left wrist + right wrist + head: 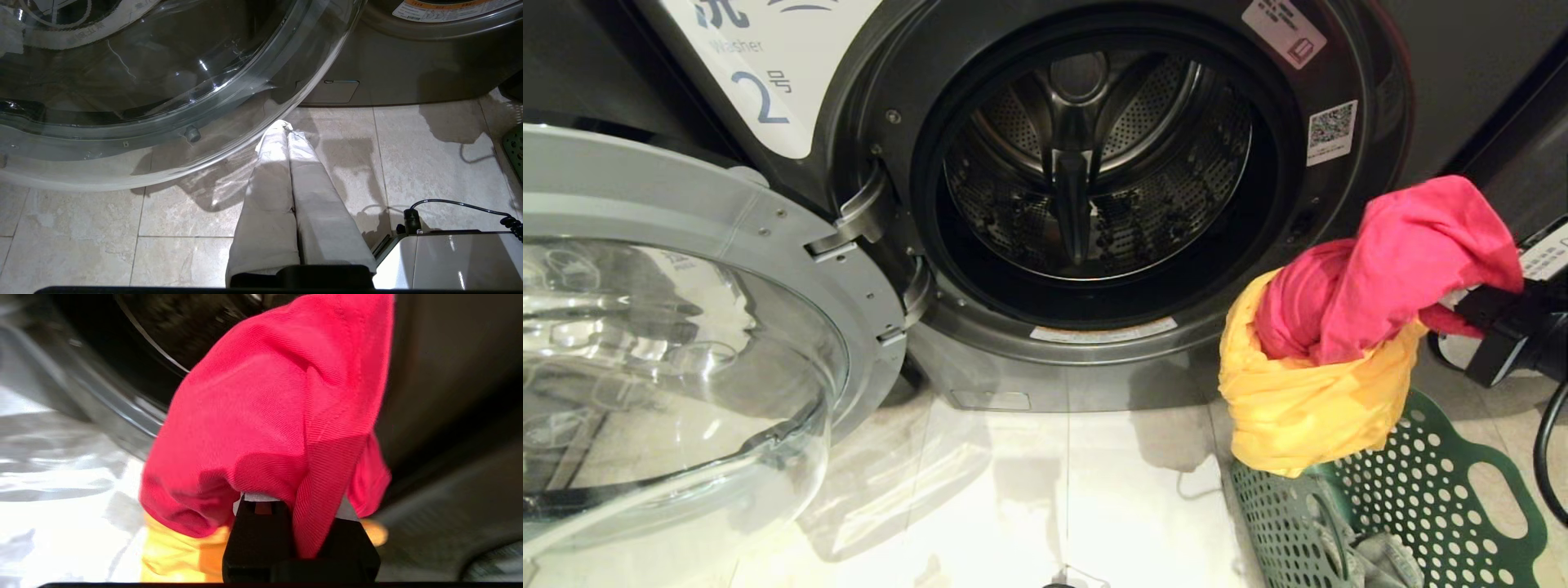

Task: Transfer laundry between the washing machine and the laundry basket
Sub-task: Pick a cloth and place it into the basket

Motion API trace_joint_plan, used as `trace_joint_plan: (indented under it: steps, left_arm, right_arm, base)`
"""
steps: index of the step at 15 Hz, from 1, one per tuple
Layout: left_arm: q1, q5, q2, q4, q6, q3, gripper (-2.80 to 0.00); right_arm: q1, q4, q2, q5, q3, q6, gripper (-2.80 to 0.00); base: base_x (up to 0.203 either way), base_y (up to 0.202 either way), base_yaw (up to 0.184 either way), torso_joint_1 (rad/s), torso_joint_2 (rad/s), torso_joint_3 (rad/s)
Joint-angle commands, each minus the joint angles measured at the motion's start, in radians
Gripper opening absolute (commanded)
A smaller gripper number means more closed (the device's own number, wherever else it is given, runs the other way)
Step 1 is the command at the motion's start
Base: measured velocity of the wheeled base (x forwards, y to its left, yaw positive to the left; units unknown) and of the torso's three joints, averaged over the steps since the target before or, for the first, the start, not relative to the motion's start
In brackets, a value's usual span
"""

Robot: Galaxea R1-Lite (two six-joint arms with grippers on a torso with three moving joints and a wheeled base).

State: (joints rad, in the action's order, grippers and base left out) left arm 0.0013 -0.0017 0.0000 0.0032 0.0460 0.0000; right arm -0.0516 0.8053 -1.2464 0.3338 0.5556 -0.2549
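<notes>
The washing machine (pixel 1013 384), marked 2, stands with its round door (pixel 670 351) swung wide to the left, and its drum (pixel 1094 163) looks empty. My right gripper (pixel 1450 304) is at the right, above the dark green laundry basket (pixel 1421 490), and is shut on laundry. A pink-red garment (pixel 1405 253) is pinched between its fingers, and a yellow-orange one (pixel 1298 408) hangs bundled beneath it over the basket's rim. In the right wrist view the pink-red cloth (pixel 278 408) drapes over the gripper (pixel 300 502). Grey-green garments (pixel 1380 559) lie in the basket. My left gripper (pixel 286 128) is shut and empty, well above the floor.
The open glass door (pixel 163 81) juts out just beyond my left gripper. Pale floor tiles (pixel 1054 506) lie between the machine and me. A black cable (pixel 1547 457) hangs from my right arm beside the basket.
</notes>
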Motion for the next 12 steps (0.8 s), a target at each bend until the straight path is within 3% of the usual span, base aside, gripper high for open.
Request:
trace_joint_plan:
  steps: [1,6,12]
  left_arm:
    - [0.0,0.0,0.002,0.0,0.0,0.0,-2.8]
    - [0.0,0.0,0.002,0.0,0.0,0.0,-2.8]
    - [0.0,0.0,0.002,0.0,0.0,0.0,-2.8]
  right_arm:
    - [-0.089,0.011,-0.031,0.002,0.011,0.007,-2.8]
    - [-0.232,0.105,-0.221,-0.009,0.099,0.029,-2.8]
    - [-0.3,0.278,-0.475,-0.081,0.222,0.027,-2.8]
  base:
    - [0.0,0.0,0.0,0.0,0.0,0.0]
    - [0.0,0.0,0.0,0.0,0.0,0.0]
    - [0.0,0.0,0.0,0.0,0.0,0.0]
